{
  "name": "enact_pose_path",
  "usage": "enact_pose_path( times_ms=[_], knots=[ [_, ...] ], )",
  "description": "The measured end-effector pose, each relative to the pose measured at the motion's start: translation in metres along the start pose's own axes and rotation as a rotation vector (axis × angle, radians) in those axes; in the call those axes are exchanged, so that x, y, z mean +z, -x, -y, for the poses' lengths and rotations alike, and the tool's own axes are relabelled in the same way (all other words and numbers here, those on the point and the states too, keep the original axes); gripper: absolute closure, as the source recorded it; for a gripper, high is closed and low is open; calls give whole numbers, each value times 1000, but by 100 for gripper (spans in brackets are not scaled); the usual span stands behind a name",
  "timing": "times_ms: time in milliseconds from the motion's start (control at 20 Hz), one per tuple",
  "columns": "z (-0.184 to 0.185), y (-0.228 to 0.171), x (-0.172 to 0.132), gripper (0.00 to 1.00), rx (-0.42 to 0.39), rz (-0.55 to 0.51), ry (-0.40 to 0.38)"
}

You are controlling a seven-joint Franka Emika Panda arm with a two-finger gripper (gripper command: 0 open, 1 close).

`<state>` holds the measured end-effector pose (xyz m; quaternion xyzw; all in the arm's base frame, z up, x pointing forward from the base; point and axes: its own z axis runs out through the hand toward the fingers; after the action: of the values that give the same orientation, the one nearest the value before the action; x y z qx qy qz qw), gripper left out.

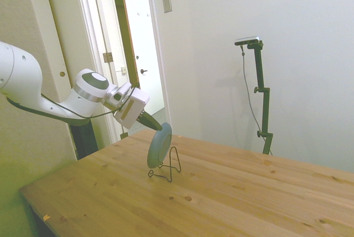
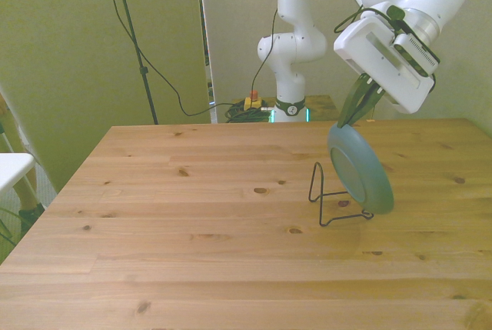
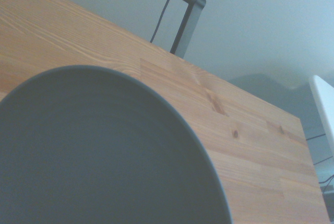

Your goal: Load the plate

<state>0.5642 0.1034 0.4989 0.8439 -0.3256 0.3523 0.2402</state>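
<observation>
1. i have the plate (image 1: 159,146) pinched by its top rim in the gripper (image 1: 155,125); the fingers are closed on that edge, as far as the side and front views show
2. i take the wire stand (image 2: 332,198) as my landmark: the plate is held on edge and tilted, its lower part down at the stand, its top leaning off toward the front view's left
3. from the side view the plate's bottom edge looks to be at or just above the stand's base wires, but i cannot tell whether it is actually seated in the cradle
4. my reading is that the carry is done and the placing is nearly there; what is left is settling the plate against the stand's upright loop, letting go, and pulling clear
5. the wrist view shows only the plate's dark face with the table (image 3: 250,145) beyond it, so it gives me no check on seating
</observation>
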Motion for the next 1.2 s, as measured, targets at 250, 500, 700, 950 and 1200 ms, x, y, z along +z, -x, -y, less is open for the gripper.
enact_pose_path(
  times_ms=[250, 500, 700, 950, 1200],
  knots=[
    [4, 5, 4, 100, 4, -42, 11],
    [6, 11, 0, 100, 7, -53, 15],
    [5, 10, -9, 100, 8, -80, 8],
    [4, 10, -14, 100, -2, -147, 23],
    [7, 38, -10, 100, -44, -225, 59]
  ],
)
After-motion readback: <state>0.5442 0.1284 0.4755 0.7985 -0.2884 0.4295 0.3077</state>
